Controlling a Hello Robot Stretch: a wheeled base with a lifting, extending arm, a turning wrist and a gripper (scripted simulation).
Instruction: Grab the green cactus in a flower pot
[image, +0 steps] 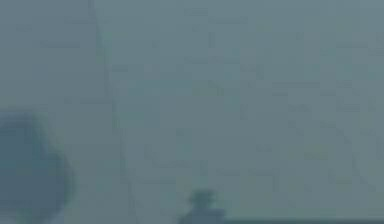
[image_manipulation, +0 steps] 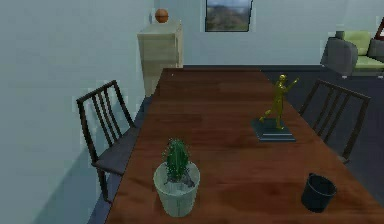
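The green cactus (image_manipulation: 177, 158) stands upright in its pale flower pot (image_manipulation: 176, 190) at the near left of the worktop (image_manipulation: 215, 110), by the edge, probably easy to reach from this side. A gold figurine (image_manipulation: 277, 103) and a dark cup (image_manipulation: 319, 191) stand well to its right. The state of the hand and the pose of the arm cannot be told.

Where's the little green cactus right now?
In the arm side view, the cactus stands on the table low and left, beside the dark chair, a black cup to its right.

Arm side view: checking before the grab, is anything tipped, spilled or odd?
Nothing stands out. The potted cactus, gold figurine and dark cup stand upright on the table; no spill shows.
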